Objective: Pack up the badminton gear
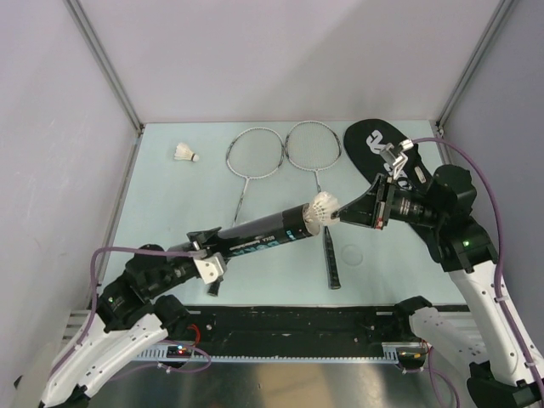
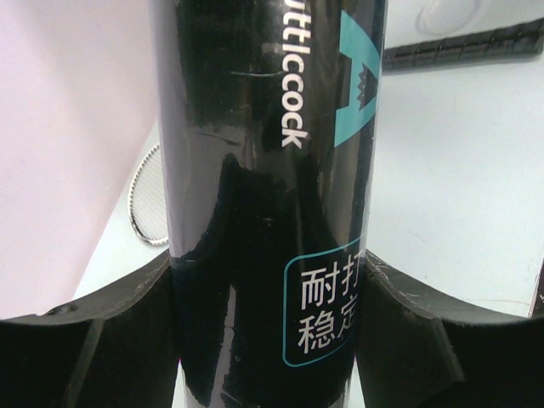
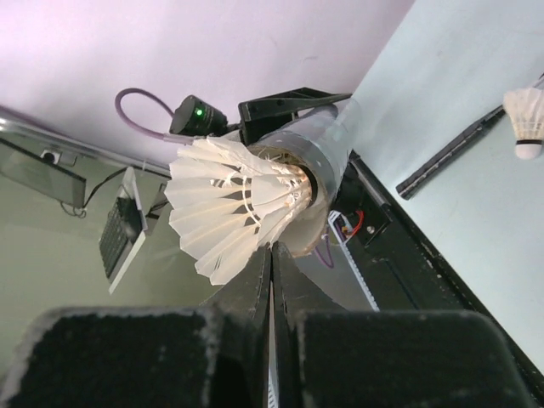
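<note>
The left jaws clamp the glossy black tube [image 1: 263, 228], the right jaws closed at the feathered shuttlecock [image 1: 323, 208] in its mouth.

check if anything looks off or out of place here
One shuttlecock sticks out of the mouth of the black tube, its feathers flared outside and not seated. A stray shuttlecock lies alone at the far left of the table.

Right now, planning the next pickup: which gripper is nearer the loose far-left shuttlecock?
Left. The left gripper sits on the near side of the loose shuttlecock; the right gripper is farther, past the tube.
</note>
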